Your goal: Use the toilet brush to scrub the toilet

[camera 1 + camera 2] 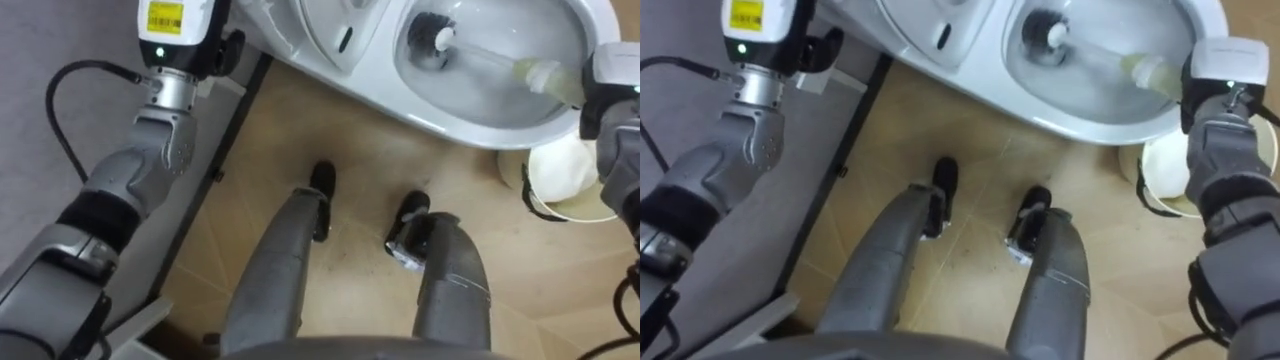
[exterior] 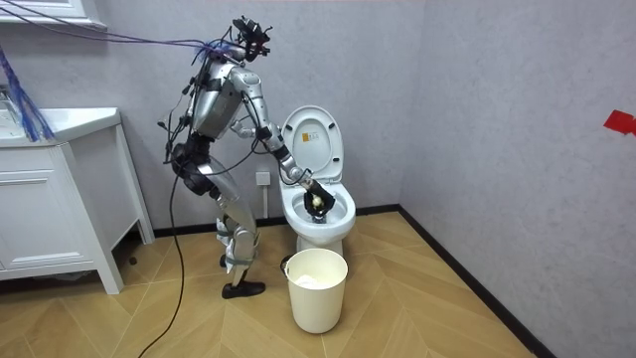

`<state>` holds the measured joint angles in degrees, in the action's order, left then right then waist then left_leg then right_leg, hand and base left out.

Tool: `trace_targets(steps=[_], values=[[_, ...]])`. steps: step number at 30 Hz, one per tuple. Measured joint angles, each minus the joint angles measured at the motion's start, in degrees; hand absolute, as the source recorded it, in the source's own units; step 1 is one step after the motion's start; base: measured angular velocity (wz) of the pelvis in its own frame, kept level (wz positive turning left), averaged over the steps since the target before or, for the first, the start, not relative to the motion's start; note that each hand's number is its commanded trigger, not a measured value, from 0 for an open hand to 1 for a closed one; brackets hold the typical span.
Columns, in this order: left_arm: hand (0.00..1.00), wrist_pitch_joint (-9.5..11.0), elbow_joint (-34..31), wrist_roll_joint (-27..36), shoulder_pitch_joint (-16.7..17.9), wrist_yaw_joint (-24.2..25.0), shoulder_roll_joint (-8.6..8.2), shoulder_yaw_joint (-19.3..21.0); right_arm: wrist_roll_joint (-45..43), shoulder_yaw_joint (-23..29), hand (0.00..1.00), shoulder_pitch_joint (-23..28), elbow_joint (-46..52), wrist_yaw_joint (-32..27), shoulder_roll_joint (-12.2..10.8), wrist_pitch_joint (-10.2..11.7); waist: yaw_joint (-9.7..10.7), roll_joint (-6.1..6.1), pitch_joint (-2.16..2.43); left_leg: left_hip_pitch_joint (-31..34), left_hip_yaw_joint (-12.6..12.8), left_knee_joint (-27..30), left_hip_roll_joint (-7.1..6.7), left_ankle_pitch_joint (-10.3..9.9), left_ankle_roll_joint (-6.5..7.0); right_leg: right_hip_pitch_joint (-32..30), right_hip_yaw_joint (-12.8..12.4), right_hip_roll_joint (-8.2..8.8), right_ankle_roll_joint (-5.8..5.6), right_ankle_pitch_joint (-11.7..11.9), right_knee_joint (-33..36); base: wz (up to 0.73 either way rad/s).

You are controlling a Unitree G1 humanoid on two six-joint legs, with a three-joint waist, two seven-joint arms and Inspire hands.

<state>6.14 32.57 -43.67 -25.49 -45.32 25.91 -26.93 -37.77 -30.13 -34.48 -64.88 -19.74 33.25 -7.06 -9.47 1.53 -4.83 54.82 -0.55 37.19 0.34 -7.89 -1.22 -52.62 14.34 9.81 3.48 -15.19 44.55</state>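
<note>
Behind the right hand, 2 pale grey walls meet in a corner, a dark skirting board along their foot. Below the hand spreads a light wooden herringbone floor. Well away from the hand, at the room view's left, stands a white cabinet under a white counter.

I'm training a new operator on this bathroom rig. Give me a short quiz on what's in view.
1. True or false: the toilet lid is down.
2. Where is the head of the toilet brush? A) on the floor B) inside the toilet bowl C) on the cabinet
3. Which hand holds the brush, and what stands on the floor beside the toilet?
Key: 1 false, it is raised. 2 B. 3 The right hand; a white bucket.
</note>
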Motion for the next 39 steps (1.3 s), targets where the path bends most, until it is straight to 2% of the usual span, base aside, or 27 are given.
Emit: trace_targets(steps=[5, 7, 12, 18, 19, 21, 22, 23, 26, 28, 31, 33, 35, 39], values=[[0.0, -1.41, 0.17, 1.4, -0.14, -1.82, 0.49, 0.44, 4.09, 1.15, 1.0, -3.55, -0.01, -0.97, 0.36, 0.15, 1.82, -0.55, -0.1, 0.73, -0.01, 0.25, 0.26, 0.35, -0.31, -0.95, -0.09, 0.13, 0.5, 0.31, 0.47, 0.0], [0.0, -2.32, 0.12, 1.33, -0.1, -1.86, 0.49, 0.6, 4.39, 2.75, 1.0, -3.76, -0.01, -1.48, 0.42, 0.17, 2.47, -0.85, -0.07, 0.73, 0.04, 0.42, 0.2, 0.63, -0.26, -0.95, -0.1, 0.28, 0.51, 0.31, 0.74, 0.02], [0.0, -4.4, 0.05, 1.23, -0.14, -1.4, 0.49, 0.82, 4.37, 2.76, 1.0, -3.81, 0.1, -2.06, 0.28, 0.89, 4.02, -1.03, -0.06, 0.65, 0.53, 0.57, -0.2, 1.01, 0.23, -0.99, 0.1, 1.16, 0.46, 0.28, 1.44, 0.04], [0.0, -5.87, 0.08, -0.36, -0.14, 2.19, 0.52, 1.47, -5.36, 2.25, 1.0, -1.51, 4.55, -1.1, -0.31, -0.11, 4.04, -0.6, 0.18, -0.53, 0.24, 0.58, 0.15, 1.17, 0.21, 0.6, 0.83, 0.57, 0.72, 0.84, 0.52, -0.06], [0.0, -5.88, -0.07, -0.42, -0.19, 3.24, 0.58, 1.36, -6.82, 0.95, 1.0, -0.51, 6.37, -0.31, -0.66, -0.91, 3.17, -0.49, 0.25, -1.14, 0.33, 0.41, 0.94, 1.16, 0.15, 1.46, 0.69, -0.44, 0.73, 1.36, -0.74, -0.2], [0.0, -6.12, 0.08, -0.41, 0.24, 4.06, 0.42, 1.15, -10.63, -0.75, 1.0, 0.87, 8.41, 1.58, -1.36, -2.16, 2.42, -0.17, 0.26, -2.29, 0.32, -0.21, 1.4, 1.1, 0.03, 2.8, 0.59, -1.28, 0.66, 1.97, -2.26, -0.18], [0.0, -6.11, 0.11, -0.35, 0.48, 4.59, 0.1, 0.95, -13.35, -1.37, 1.0, 2.8, 10.06, 2.6, -1.35, -3.12, 2.1, 0.59, 0.45, -2.89, 0.11, -0.65, 1.45, 1.1, 0.04, 3.81, 1.1, -1.42, 0.49, 2.13, -3.17, 0.0], [0.0, -6.09, 0.09, -0.34, 0.93, 5.18, 0.01, 0.54, -14.78, -1.82, 1.0, 4.89, 11.57, 3.91, -1.46, -4.26, 1.67, 1.44, 0.95, -3.02, -0.17, -0.82, 1.64, 1.09, 0.06, 4.36, 1.56, -1.82, 0.42, 2.51, -4.21, -0.03], [0.0, -6.08, -0.16, 1.64, 2.09, 5.47, 0.15, -0.31, -14.72, -1.97, 1.0, 7.57, 16.46, 6.49, -1.89, -7.35, 1.5, 2.73, 1.28, -3.3, 0.11, -1.71, 2.04, 1.07, 0.08, 4.79, 1.36, -2.43, 0.3, 3.44, -6.05, -0.13], [0.0, -6.02, -0.62, 1.78, 3.05, 5.56, 0.22, -0.17, -14.76, -1.97, 1.0, 9.43, 19.95, 7.9, -1.9, -9.13, 1.44, 3.04, 1.49, -3.62, 0.34, -1.84, 2.31, 0.89, 0.12, 5.13, 1.18, -2.72, 0.25, 3.5, -6.39, -0.1], [0.0, -6.11, -1.17, 2.25, 4.21, 5.0, 0.18, 0.16, -14.76, -1.95, 1.0, 12.67, 26.49, 10.41, -2.02, -11.57, 1.43, 3.09, 1.52, -4.42, 0.57, -2.6, 3.2, 0.78, -0.1, 6.08, 1.02, -3.89, 0.41, 4.11, -8.2, -0.11], [0.0, -6.12, -1.13, 3.14, 5.12, 4.31, 0.16, 0.46, -15.11, -1.89, 1.0, 14.46, 30.81, 12.94, -2.06, -13.12, 1.83, 3.13, 1.55, -5.07, 0.66, -3.48, 3.3, 0.9, -0.28, 6.56, 1.06, -4.02, 0.52, 4.23, -9.03, -0.07], [0.0, -6.05, -1.18, 3.74, 6.29, 3.95, 0.19, 1.21, -17.48, -1.86, 1.0, 15.83, 35.13, 16.34, -2.12, -14.89, 2.26, 3.12, 1.55, -5.69, 1.21, -4.17, 3.3, 0.93, -0.33, 6.61, 0.09, -4.08, 0.53, 4.23, -8.99, -0.05], [0.0, -6.01, -1.15, 4.73, 6.82, 3.11, 0.27, 1.4, -19.45, -1.86, 1.0, 15.56, 37.38, 20.01, -2.01, -16.06, 2.74, 3.1, 1.56, -6.01, 1.28, -4.79, 3.25, 1.09, -0.56, 6.65, 0.05, -4.03, 0.65, 4.14, -8.93, 0.01]])
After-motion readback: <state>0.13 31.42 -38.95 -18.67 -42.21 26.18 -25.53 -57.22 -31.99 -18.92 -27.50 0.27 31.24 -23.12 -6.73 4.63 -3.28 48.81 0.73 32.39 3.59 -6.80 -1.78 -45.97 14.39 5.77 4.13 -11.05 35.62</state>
